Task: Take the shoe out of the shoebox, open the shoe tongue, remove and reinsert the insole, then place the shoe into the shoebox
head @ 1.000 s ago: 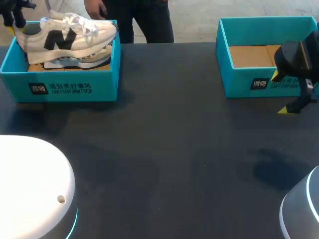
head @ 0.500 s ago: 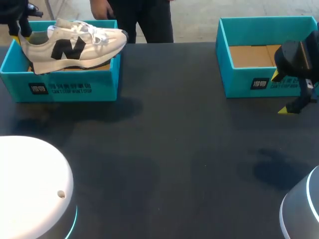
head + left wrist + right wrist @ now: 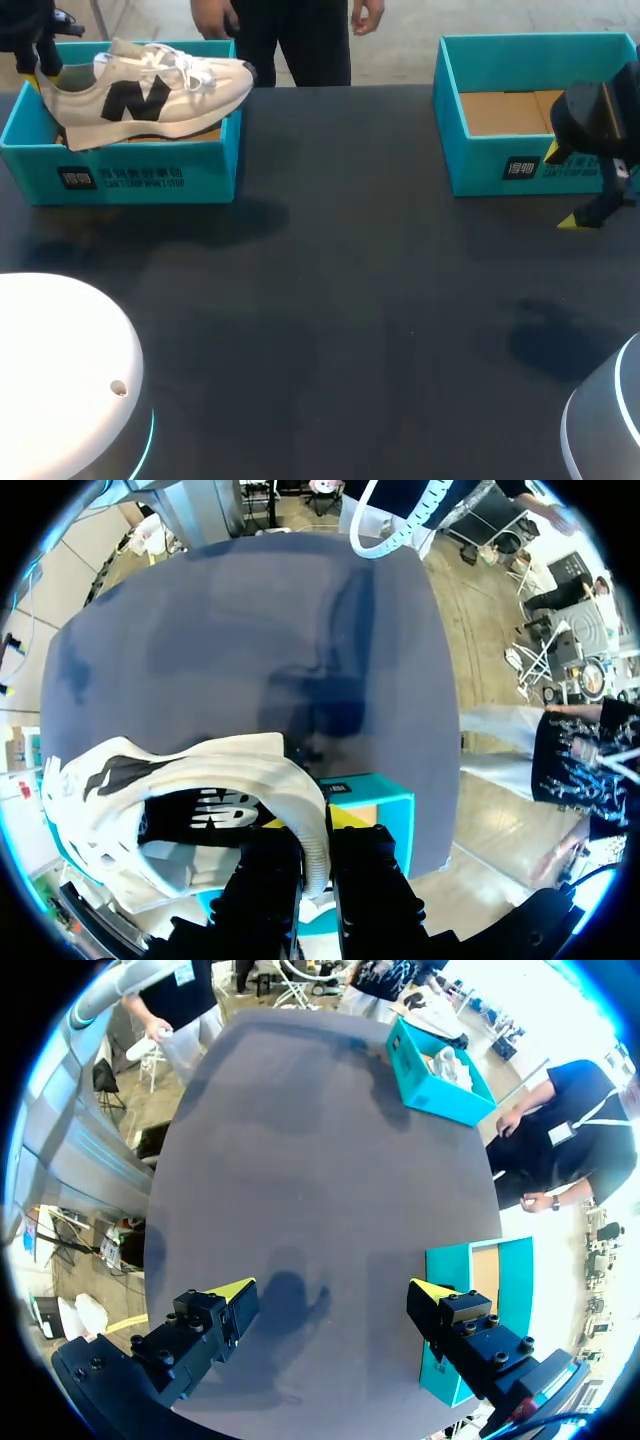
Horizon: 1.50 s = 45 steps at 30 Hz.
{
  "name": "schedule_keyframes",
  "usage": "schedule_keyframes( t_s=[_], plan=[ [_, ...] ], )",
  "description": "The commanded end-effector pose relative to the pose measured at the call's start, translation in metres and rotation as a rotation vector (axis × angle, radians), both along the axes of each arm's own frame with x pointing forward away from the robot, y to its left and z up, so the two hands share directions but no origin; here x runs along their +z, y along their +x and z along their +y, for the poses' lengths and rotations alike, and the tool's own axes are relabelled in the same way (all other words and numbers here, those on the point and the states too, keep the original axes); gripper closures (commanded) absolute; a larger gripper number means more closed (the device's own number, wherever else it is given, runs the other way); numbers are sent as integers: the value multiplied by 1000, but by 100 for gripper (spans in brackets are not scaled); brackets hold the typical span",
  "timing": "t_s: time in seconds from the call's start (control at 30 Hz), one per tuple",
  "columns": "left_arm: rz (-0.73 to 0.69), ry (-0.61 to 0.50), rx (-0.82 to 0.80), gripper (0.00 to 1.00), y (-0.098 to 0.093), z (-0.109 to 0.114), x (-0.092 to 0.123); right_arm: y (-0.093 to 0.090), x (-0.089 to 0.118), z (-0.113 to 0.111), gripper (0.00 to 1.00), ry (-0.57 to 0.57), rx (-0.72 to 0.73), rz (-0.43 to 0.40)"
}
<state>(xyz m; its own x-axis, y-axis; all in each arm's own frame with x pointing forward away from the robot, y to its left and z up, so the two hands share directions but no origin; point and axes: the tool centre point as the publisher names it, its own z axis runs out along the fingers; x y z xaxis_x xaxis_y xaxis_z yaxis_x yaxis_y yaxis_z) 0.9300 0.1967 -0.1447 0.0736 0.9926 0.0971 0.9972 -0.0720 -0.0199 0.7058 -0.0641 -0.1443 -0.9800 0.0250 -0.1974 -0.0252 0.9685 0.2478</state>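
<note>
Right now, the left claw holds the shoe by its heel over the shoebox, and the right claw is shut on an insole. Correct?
No: the right wrist view shows the right claw open and empty. The left claw does hold the shoe by its heel over the shoebox.

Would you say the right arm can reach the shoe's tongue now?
Likely yes: the left gripper grips the shoe only by its heel, the tongue lies exposed, and bare table separates it from the open right gripper.
</note>
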Motion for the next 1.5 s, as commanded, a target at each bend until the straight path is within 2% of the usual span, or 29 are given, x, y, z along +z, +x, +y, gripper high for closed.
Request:
schedule_keyframes(
  t_s=[0.03, 0.23, 0.63, 1.13, 1.5],
  plan=[
    [-13, 33, -1, 100, -25, -18, 6, 2, -1, 1, 0, -3, 0, 4],
    [7, 62, -9, 100, -57, -45, 9, 2, -1, 1, 0, -3, 0, 4],
    [8, 39, -35, 100, -100, -98, 7, 2, -1, 1, 0, -3, 0, 4],
    [15, 12, -96, 100, -133, -156, 4, 2, -1, 1, 0, -3, 0, 4],
    [0, -9, -104, 100, -143, -191, -26, 2, -1, 1, 0, -3, 0, 4]
  ],
)
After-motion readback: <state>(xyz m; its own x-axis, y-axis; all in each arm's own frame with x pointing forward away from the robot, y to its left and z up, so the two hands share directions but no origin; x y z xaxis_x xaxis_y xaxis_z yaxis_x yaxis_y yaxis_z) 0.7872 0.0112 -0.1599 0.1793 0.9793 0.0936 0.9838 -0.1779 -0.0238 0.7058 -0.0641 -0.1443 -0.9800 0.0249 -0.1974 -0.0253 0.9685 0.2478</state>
